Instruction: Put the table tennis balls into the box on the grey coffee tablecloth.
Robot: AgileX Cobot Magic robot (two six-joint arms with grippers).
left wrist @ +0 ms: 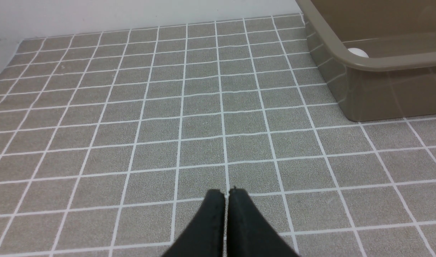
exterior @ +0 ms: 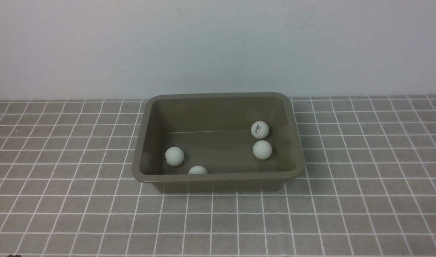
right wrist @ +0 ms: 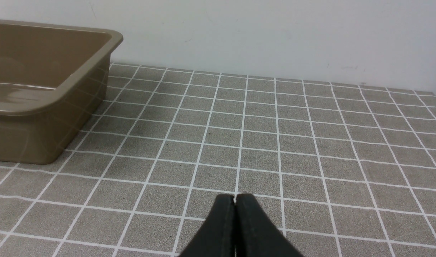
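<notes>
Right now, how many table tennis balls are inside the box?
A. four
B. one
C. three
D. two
A: the front view shows four white balls on the floor of the box: one at its left, one half hidden behind the near rim, and two at its right, the logo ball and the plain one nearer the camera. None lies on the tablecloth.

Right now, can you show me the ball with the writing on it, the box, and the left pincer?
ball with the writing (exterior: 259, 129): front view, its middle.
box (exterior: 218, 177): front view, near rim.
left pincer (left wrist: 226, 194): left wrist view, between its shut tips.
</notes>
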